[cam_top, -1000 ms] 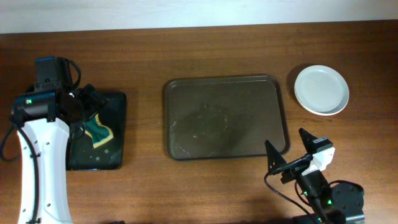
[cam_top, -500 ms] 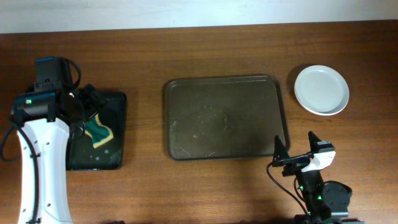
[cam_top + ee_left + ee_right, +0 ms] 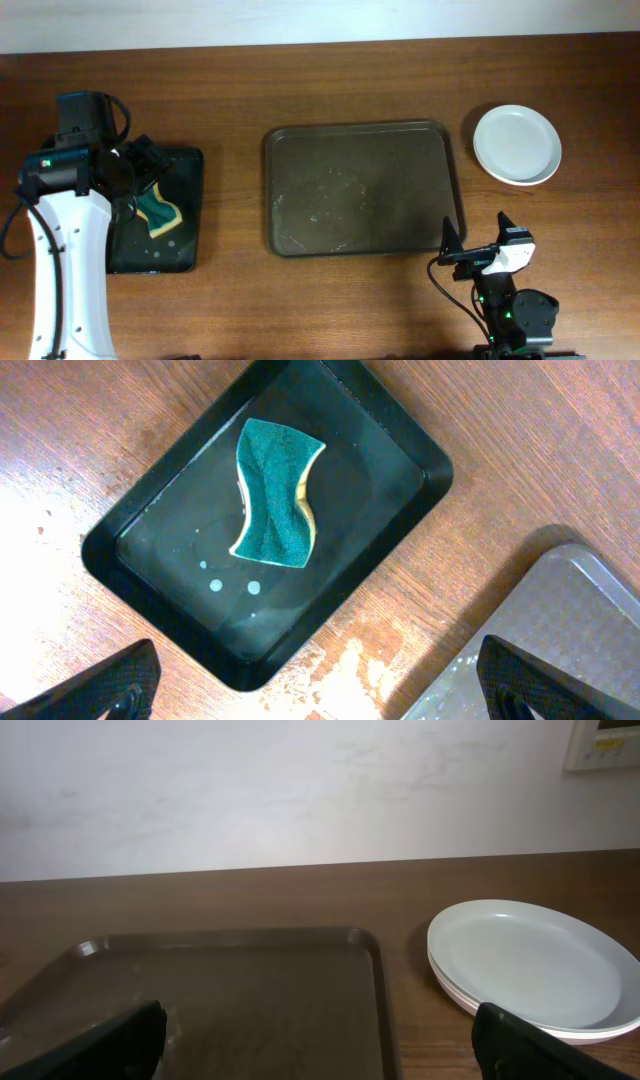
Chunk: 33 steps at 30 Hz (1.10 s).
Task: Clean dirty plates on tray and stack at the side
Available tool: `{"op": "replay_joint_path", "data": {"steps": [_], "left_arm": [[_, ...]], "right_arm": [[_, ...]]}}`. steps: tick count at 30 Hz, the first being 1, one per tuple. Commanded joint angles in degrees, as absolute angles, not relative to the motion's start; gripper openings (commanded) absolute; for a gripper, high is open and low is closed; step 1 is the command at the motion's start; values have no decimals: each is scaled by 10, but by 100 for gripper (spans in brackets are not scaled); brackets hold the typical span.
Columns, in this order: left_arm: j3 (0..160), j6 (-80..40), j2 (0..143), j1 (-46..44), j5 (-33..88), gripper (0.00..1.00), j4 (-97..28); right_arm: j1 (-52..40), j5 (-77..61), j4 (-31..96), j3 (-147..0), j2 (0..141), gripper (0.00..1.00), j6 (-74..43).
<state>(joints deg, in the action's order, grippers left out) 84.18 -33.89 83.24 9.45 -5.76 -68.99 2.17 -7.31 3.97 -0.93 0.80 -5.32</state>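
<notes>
Right arm is folded low at the near table edge. The right gripper is level and faces the wall, fingers spread wide, holding nothing. The tray lies just ahead of it. The plates are stacked on the table beside the tray's right end, ahead-right of that gripper. The left gripper hangs spread above the black tray holding a sponge.

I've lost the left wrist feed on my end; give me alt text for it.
A green sponge lies in a black tray with a few water drops, seen from above on the wooden table. The open left gripper hovers over it, fingertips at the bottom corners, and a corner of the brown tray shows at lower right.
</notes>
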Motion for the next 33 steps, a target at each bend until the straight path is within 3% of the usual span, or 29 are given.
{"op": "replay_joint_path", "data": {"steps": [1, 17, 23, 27, 30, 33], "left_arm": [[845, -336, 832, 96, -56, 99, -689], [845, -336, 834, 96, -56, 99, -689], [809, -336, 771, 95, -57, 99, -755], [634, -269, 624, 68, -54, 99, -617], [430, -191, 411, 29, 14, 99, -421], [315, -192, 228, 28, 49, 100, -362]], "right_arm": [[27, -68, 39, -3, 2, 98, -47], [27, -68, 39, -3, 2, 98, -47], [27, -68, 39, -3, 2, 98, -47], [27, -68, 39, -3, 2, 98, -47], [27, -68, 39, -3, 2, 98, -47], [27, -68, 39, -3, 2, 98, -47]]}}
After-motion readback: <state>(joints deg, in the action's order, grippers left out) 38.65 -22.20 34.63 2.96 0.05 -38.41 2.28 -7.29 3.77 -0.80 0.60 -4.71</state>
